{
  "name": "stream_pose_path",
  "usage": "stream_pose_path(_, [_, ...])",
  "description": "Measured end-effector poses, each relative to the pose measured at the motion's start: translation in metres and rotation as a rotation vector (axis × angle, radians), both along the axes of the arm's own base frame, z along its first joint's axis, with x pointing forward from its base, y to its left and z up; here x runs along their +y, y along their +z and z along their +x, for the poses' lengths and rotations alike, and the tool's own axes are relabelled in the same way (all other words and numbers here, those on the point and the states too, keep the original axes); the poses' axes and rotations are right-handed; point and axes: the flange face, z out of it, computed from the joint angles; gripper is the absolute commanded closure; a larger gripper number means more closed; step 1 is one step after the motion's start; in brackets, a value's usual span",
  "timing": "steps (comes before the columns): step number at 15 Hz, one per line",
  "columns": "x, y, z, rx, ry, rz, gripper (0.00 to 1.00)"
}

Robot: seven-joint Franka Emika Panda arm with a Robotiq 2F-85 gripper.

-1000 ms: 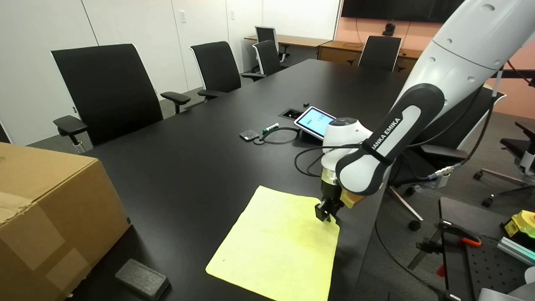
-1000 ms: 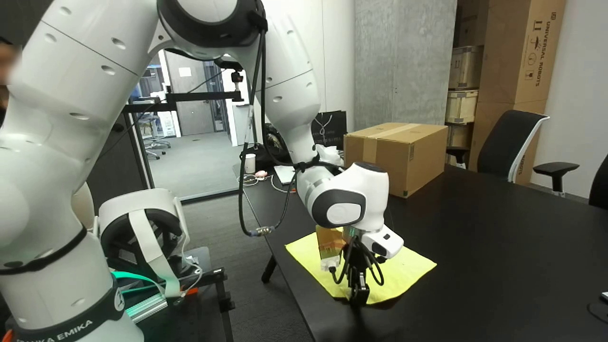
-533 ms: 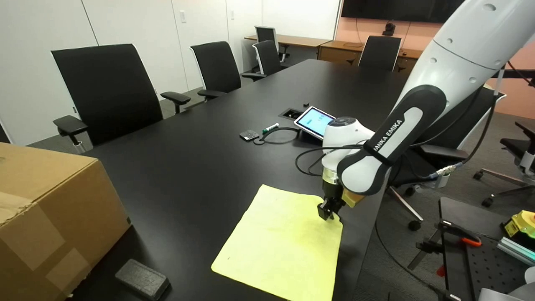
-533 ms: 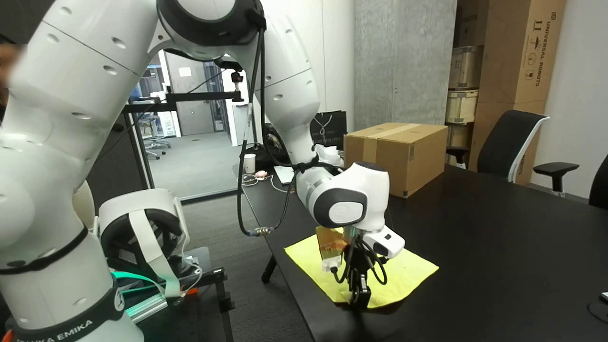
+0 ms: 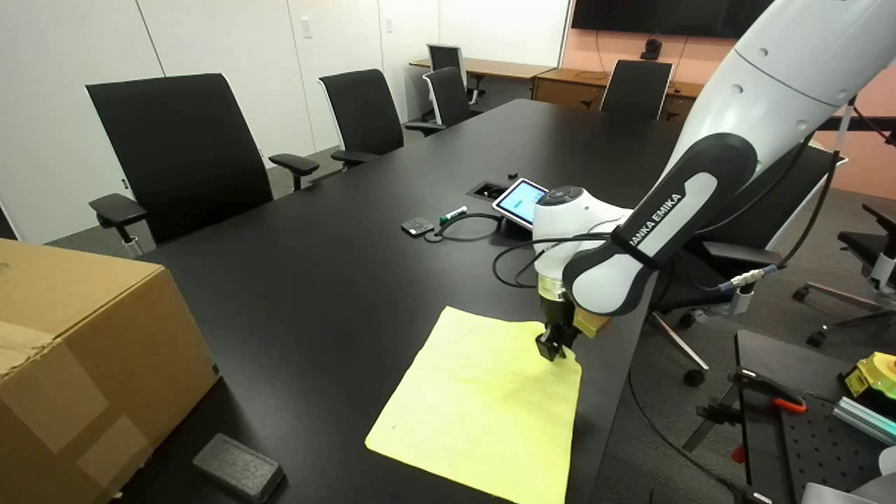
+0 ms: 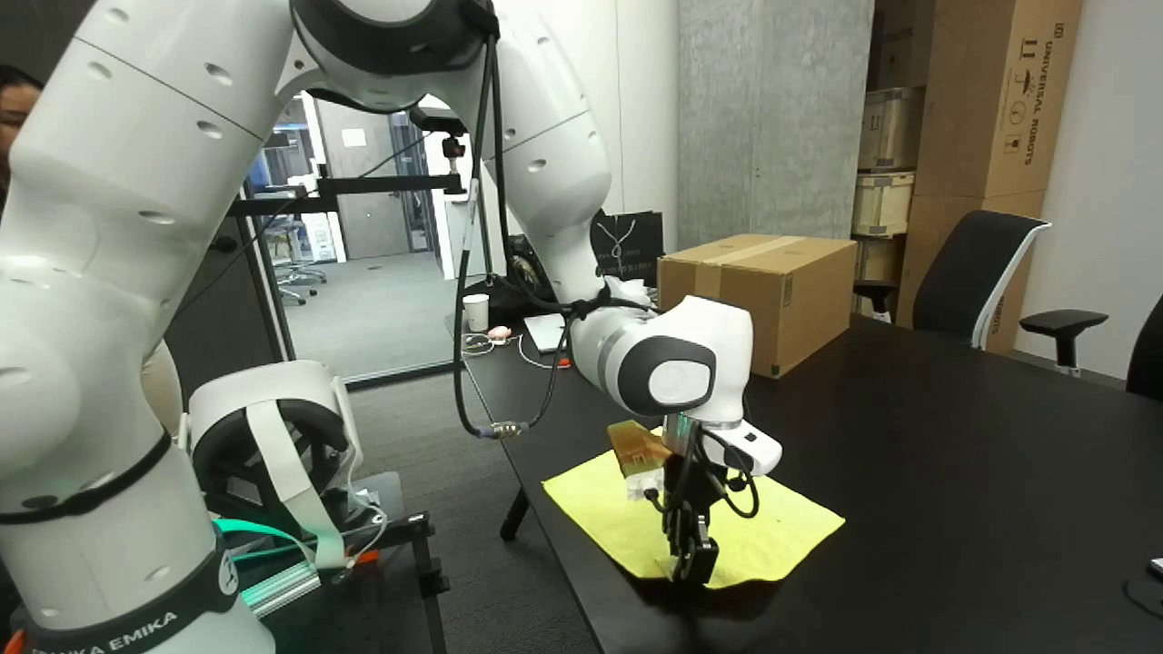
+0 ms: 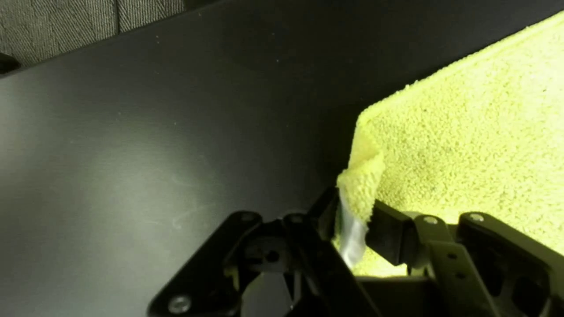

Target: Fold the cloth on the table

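Yellow cloth (image 5: 476, 413) lies spread, unfolded, on the black conf. table (image 5: 315, 287); looks nubby, so prob. light, limp, hard to damage, apt to drag if pulled low. Best hold: an edge nr. a corner, & the gripper (image 7: 354, 220) has just that pinched. Vs. 1 s ago, cloth & gripper have shifted a bit farther from the cardboard box (image 5: 105, 371).

"ANKA EMIKA" is showing on the robot arm (image 5: 661, 213) above the table (image 5: 315, 245). "EMIKA" is running round the arm's base (image 6: 136, 563), apart from the table. Beyond the table, "UNIVERSAL ROBOTS" and handling symbols are marking a tall carton (image 6: 986, 100), with "ROBOTS" recurring lower down. On the table, a tablet (image 5: 519, 203) is displaying something, perhaps digits, too small to read.
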Motion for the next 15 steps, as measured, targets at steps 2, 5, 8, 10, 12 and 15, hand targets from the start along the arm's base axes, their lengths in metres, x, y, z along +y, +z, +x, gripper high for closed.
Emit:
stream_pose_path(2, [0.002,0.006,0.007,0.018,0.016,-0.008,0.91])
stream_pose_path(5, [0.004,0.019,0.023,0.034,0.031,-0.016,0.93])
stream_pose_path(8, [0.009,0.037,0.044,0.035,0.040,-0.015,0.93])
stream_pose_path(10, [0.012,0.050,0.058,0.036,0.041,-0.010,0.93])
stream_pose_path(12, [0.013,0.060,0.072,0.039,0.035,-0.002,0.93])
stream_pose_path(15, [0.012,0.068,0.091,0.047,0.006,0.037,0.93])
